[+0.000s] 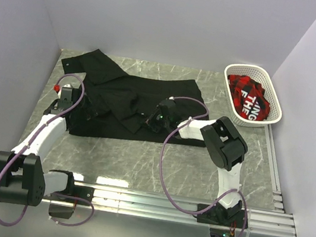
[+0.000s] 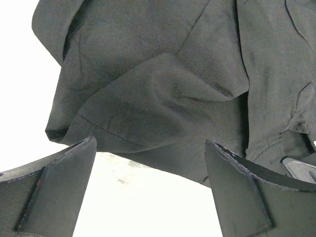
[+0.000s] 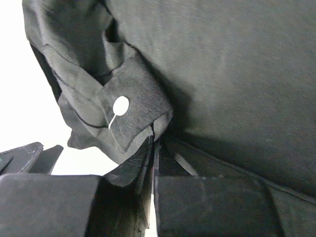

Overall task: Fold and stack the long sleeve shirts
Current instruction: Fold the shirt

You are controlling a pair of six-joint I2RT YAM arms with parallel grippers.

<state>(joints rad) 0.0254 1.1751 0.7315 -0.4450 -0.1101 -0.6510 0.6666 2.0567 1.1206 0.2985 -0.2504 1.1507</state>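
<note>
A black long sleeve shirt (image 1: 127, 89) lies rumpled across the back left of the marble table, one sleeve reaching to the far left corner. My left gripper (image 1: 75, 103) hovers at the shirt's left edge; in the left wrist view it (image 2: 150, 148) stands wide open, with bare table between the fingers and a fold of the shirt (image 2: 163, 84) just beyond the tips. My right gripper (image 1: 155, 118) sits on the shirt's near right part. In the right wrist view it (image 3: 154, 144) is shut, pinching the edge of a cuff (image 3: 136, 118) that carries a white button (image 3: 120, 105).
A white basket (image 1: 273, 94) stands at the back right with a red and black plaid cloth (image 1: 244, 87) inside. Grey walls close in the left, back and right. Metal rails (image 1: 192, 207) run along the near edge by the arm bases.
</note>
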